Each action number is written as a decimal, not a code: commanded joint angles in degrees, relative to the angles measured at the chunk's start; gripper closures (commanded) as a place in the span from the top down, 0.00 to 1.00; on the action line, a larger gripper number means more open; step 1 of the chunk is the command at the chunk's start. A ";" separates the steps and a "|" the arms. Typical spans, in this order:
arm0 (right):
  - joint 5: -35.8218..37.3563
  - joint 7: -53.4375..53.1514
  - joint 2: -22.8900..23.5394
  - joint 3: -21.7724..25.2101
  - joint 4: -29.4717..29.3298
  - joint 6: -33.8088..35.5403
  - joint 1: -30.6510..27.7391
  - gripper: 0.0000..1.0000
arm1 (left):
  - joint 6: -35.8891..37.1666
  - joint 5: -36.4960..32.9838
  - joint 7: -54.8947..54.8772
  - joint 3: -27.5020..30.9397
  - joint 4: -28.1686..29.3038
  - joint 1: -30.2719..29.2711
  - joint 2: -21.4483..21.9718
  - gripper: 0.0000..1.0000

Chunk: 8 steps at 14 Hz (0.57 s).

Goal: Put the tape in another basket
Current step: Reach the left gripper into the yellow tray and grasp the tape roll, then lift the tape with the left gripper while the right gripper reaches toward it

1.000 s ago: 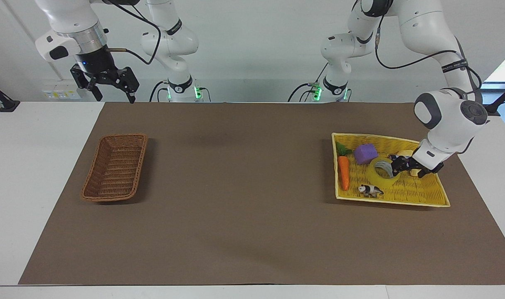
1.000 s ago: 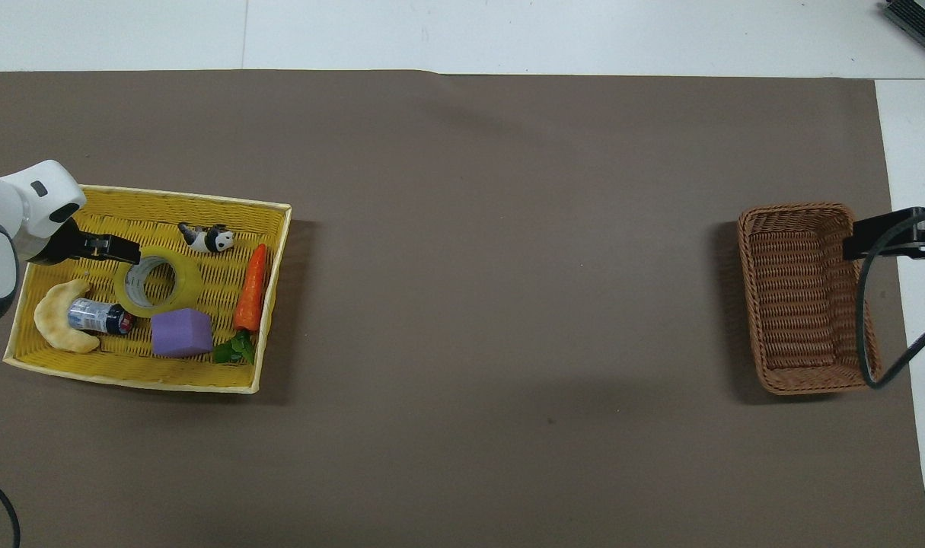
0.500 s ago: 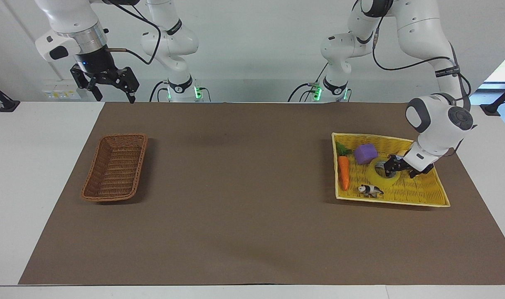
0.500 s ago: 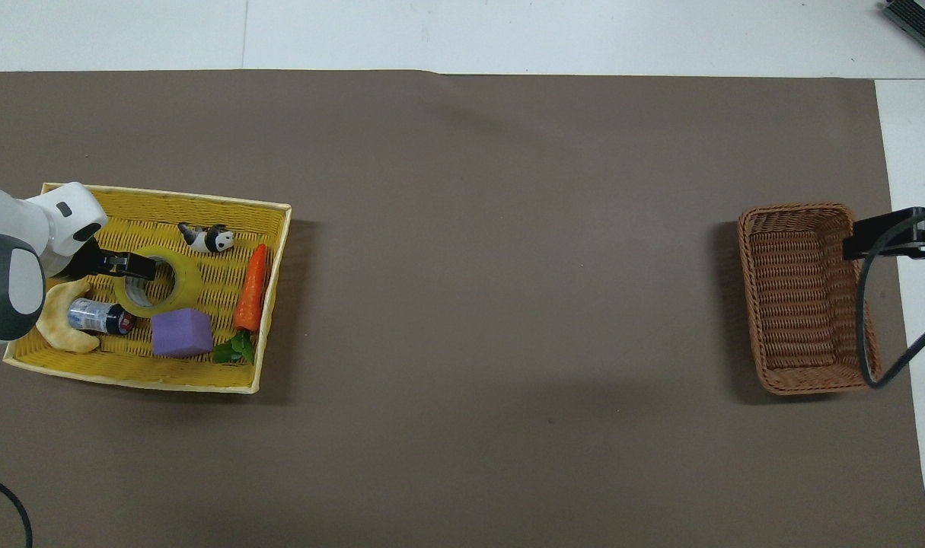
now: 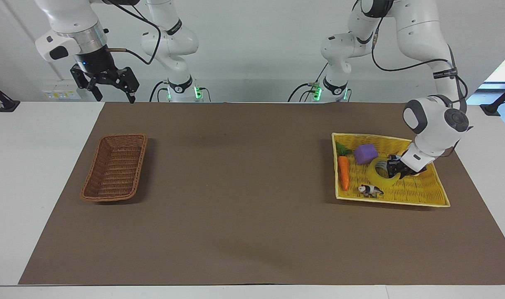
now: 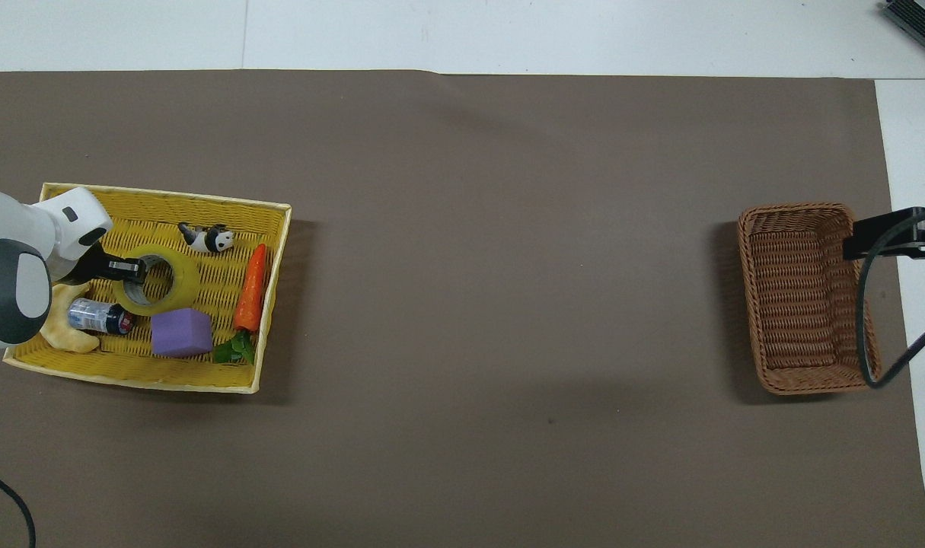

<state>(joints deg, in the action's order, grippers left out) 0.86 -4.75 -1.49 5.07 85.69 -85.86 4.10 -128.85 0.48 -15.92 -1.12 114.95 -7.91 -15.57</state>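
Facing view: over the last second the left claw (image 5: 392,169) has come down from beside the tape (image 5: 380,173) onto its rim, and looks to straddle the wall of the roll; whether it has closed I cannot tell. The tape still lies in the yellow tray (image 5: 427,193), so the pick looks about to start. The brown basket (image 5: 115,167) sits well apart from that claw, under the waiting right claw (image 5: 107,85), held open. A brown mat (image 5: 244,199) covers the white table (image 5: 36,166); white wall above.
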 commanded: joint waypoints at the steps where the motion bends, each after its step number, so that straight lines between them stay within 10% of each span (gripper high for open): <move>1: -0.42 1.15 -0.44 -0.24 0.79 -0.44 -0.68 1.00 | 2.18 0.31 1.67 0.07 -1.39 0.09 1.15 0.00; 8: -0.42 1.15 -0.44 -0.24 0.79 -0.53 -0.68 1.00 | 14.14 0.22 13.16 -0.46 -9.30 2.90 3.52 0.00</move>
<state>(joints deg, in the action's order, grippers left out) 0.86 -4.75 -1.49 5.07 85.69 -85.86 4.10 -118.24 0.49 -7.36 -1.94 106.67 -7.02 -14.46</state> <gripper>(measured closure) 0.000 0.780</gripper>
